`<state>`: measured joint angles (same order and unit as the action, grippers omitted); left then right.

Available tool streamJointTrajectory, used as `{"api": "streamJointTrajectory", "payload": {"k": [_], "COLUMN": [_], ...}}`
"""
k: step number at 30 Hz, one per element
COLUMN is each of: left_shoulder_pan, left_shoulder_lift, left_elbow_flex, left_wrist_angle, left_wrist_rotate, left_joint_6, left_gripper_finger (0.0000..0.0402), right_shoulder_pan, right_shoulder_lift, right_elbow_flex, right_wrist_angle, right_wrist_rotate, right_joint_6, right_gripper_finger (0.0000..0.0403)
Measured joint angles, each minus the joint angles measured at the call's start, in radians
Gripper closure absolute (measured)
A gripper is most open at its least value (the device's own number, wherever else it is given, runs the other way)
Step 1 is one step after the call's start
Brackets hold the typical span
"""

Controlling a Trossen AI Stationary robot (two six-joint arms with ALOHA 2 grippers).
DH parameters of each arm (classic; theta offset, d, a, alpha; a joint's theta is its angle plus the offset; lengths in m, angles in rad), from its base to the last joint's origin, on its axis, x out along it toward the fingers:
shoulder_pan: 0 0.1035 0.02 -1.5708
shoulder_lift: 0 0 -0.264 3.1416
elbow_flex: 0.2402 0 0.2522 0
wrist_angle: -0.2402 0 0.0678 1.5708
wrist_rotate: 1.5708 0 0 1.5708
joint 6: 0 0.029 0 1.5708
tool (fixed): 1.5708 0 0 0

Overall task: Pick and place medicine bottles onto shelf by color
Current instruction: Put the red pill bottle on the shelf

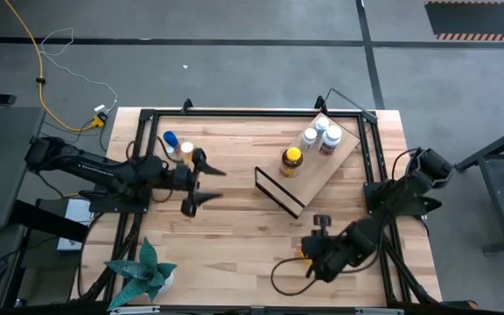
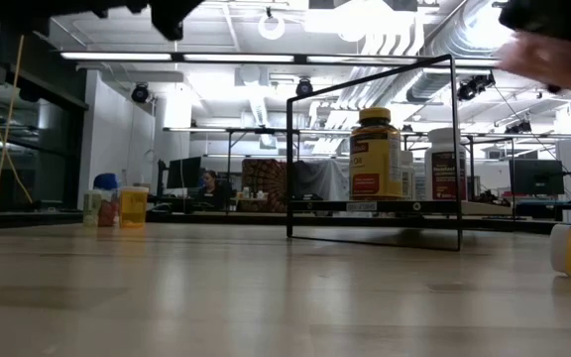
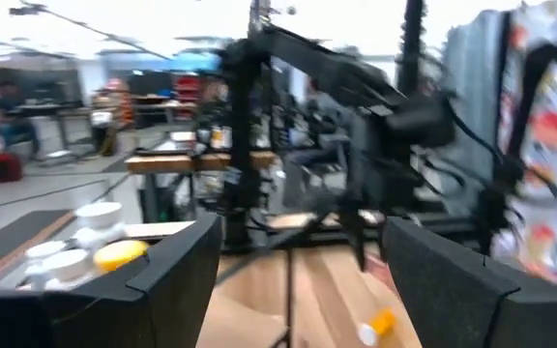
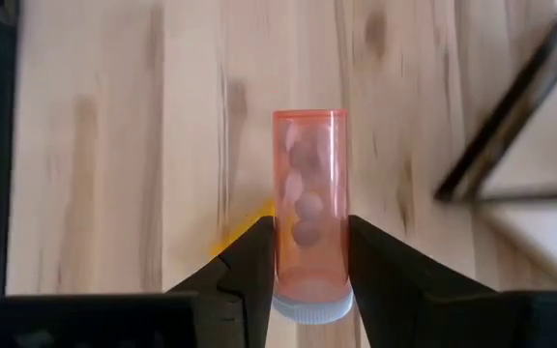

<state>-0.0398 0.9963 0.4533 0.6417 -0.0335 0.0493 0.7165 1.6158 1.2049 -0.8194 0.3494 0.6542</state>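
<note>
Right end effector (image 4: 303,266) clamped on small orange vial (image 4: 308,208) with white cap, above tabletop (image 1: 234,219) near shelf (image 1: 313,171). Left end effector (image 1: 201,182) apart, empty, left of shelf. Amber bottle (image 1: 291,161) and white bottles (image 1: 320,136) stood on shelf; more bottles (image 1: 178,149) at far left.

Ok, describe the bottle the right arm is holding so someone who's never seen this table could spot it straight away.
Start at the wooden shelf near the table's right side, then follow the right arm to the table's near edge, where the right pincer is shut on a small orange bottle. It is a slim see-through orange tube with pills visible inside and a pale cap, unlike the wider amber bottle and white bottles on the shelf.
</note>
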Motion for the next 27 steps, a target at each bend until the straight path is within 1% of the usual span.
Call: {"api": "streamJointTrajectory", "payload": {"k": [3,6,10,13,17,21,27], "left_shoulder_pan": [-0.066,-0.116,-0.149,-0.152,-0.151,-0.151,-0.151], "left_shoulder_lift": [0.056,0.12,0.209,0.284,0.376,0.445,0.519], "left_elbow_flex": [0.061,0.13,0.227,0.291,0.346,0.396,0.439], "left_wrist_angle": [-0.05,-0.112,-0.254,-0.334,-0.355,-0.354,-0.342], "left_wrist_rotate": [-0.016,-0.032,-0.076,-0.091,-0.094,-0.094,-0.094], "left_joint_6": [0.036,0.041,0.035,0.015,-0.003,0.031,0.032], "left_gripper_finger": [0.0124,0.0123,0.0116,0.0104,0.0091,0.0091,0.0091], "right_shoulder_pan": [-0.042,-0.077,-0.114,-0.138,-0.165,-0.188,-0.214], "right_shoulder_lift": [-0.014,-0.019,-0.019,-0.019,-0.019,-0.019,-0.019], "right_elbow_flex": [0.0,0.0,0.0,0.0,0.0,0.0,0.0], "right_wrist_angle": [0.074,0.137,0.204,0.237,0.272,0.303,0.372], "right_wrist_rotate": [0.001,0.001,0.002,0.002,0.009,0.046,0.098], "right_joint_6": [-0.078,-0.158,-0.264,-0.336,-0.407,-0.443,-0.434], "right_gripper_finger": [0.0288,0.0288,0.0288,0.0288,0.0288,0.0288,0.0288]}}
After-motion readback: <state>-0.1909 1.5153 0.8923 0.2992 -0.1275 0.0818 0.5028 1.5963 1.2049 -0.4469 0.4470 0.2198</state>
